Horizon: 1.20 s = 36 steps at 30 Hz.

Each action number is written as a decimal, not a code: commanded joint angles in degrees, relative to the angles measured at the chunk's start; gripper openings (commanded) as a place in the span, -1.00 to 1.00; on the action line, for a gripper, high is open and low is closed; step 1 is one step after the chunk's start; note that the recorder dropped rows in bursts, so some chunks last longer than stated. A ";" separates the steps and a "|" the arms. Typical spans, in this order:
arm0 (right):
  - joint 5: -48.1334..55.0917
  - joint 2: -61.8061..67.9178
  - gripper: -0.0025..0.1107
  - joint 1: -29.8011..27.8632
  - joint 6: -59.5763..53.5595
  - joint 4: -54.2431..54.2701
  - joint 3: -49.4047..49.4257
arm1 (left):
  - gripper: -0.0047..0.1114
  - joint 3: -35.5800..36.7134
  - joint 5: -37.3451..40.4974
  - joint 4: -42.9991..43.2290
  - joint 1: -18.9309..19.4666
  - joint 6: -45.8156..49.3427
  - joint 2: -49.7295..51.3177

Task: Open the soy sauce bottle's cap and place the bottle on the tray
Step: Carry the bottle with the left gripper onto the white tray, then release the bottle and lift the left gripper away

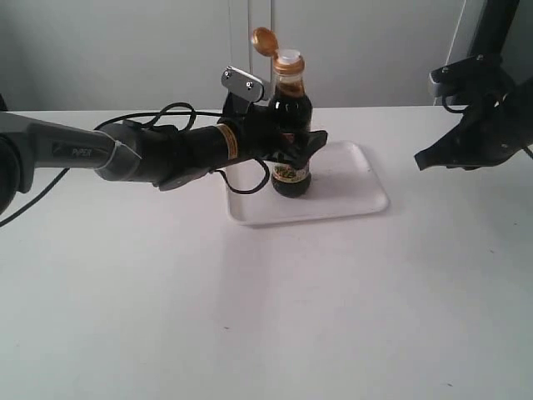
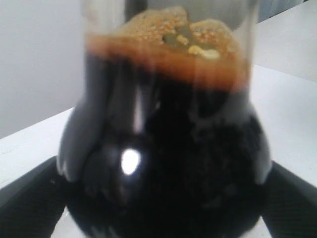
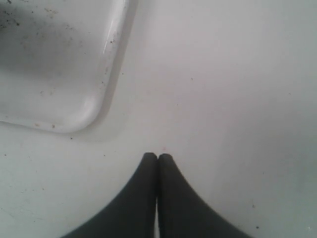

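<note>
Bare white table (image 1: 250, 317) nearest; beyond it we log the soy sauce bottle (image 1: 291, 125), cap (image 1: 265, 38) flipped open, standing on the tray (image 1: 350, 196), left gripper (image 1: 301, 146) open around it, right gripper (image 3: 158, 158) closed empty; hasty move risks tipping, spilling.

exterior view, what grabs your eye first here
The soy sauce bottle stands on the white tray, its orange cap flipped open above the neck. The left gripper is open around its body, while the right gripper hangs off to the side with jaws shut and empty.
</note>
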 commanded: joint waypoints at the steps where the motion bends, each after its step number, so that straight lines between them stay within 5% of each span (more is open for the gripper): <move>1: -0.51 -0.07 -0.96 -0.32 0.22 0.20 0.11 | 0.89 -0.30 -0.44 0.01 -0.22 -0.36 -0.25; 24: -0.50 -0.07 -0.96 -0.32 0.22 0.20 0.11 | 0.89 -0.30 8.14 5.11 -0.10 -1.37 -16.37; 36: 0.17 -0.17 -0.96 -0.32 0.22 0.20 0.01 | 0.87 -0.30 13.56 19.09 -0.10 -18.33 -23.92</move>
